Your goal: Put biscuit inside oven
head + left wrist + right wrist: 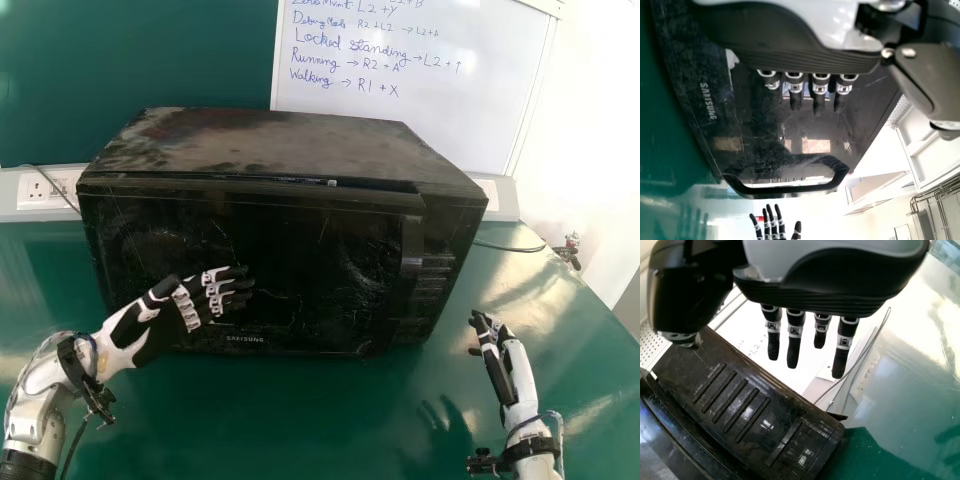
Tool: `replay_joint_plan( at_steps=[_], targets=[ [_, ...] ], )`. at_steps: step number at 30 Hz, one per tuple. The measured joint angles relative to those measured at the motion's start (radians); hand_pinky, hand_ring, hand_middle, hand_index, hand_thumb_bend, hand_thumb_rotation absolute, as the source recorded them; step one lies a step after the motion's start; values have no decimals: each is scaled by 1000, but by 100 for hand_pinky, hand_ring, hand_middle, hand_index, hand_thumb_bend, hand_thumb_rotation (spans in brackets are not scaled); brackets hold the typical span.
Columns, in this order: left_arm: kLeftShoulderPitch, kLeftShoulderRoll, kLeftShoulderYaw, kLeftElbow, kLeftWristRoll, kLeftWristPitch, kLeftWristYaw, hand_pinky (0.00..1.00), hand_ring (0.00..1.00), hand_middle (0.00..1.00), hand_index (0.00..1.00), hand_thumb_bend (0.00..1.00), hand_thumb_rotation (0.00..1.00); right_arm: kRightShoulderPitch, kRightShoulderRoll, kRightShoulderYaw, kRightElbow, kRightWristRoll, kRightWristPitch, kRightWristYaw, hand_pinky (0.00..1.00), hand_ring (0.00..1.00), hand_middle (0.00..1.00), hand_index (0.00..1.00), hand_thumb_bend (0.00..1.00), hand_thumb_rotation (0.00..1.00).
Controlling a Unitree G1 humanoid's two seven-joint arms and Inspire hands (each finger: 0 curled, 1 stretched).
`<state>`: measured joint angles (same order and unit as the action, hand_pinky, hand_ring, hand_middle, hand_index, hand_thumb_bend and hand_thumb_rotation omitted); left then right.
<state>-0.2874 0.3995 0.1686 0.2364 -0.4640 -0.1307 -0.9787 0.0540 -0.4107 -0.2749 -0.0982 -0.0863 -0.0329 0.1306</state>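
The oven [280, 145] on the bench [90, 400] has its handle [411, 248] upright, left of your right hand [494, 358], probably the nearer one though depth reads poorly, while your left hand [186, 302] faces the door [310, 260], both with fingers [793, 352] straight and empty

The black, boxy oven [320, 260] stands upright just beyond the left hand [150, 325], and beyond and to the left of the right hand [520, 378]. Its glossy door is scratched, its top dusty and smudged. The handle [411, 245] runs upright, right of the left hand, beside ribbed trim.
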Motion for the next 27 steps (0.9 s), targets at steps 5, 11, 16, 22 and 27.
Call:
replay_joint_plan(
  at_steps=[5,11,16,22,27],
  targets=[
    [8,5,7,-13,0,0,0,67,100,100,95,82,9,-19,20,-3,69,7,-5,-31,75,82,85,88,69,59],
    [17,1,11,-29,-1,0,17,69,100,100,93,77,8,-53,54,-2,161,29,-37,-64,73,83,86,89,70,65],
    [18,-12,12,-29,1,-1,58,76,100,100,96,71,3,-77,65,0,210,33,-62,-79,69,81,86,89,72,66],
    [-2,-28,11,18,23,-37,96,84,100,100,96,70,1,-87,86,1,257,55,-90,-86,69,81,87,89,69,65],
    [-90,-50,5,198,53,-144,78,80,100,100,94,77,15,-101,90,2,284,57,-105,-95,65,81,87,89,71,66]
  ],
)
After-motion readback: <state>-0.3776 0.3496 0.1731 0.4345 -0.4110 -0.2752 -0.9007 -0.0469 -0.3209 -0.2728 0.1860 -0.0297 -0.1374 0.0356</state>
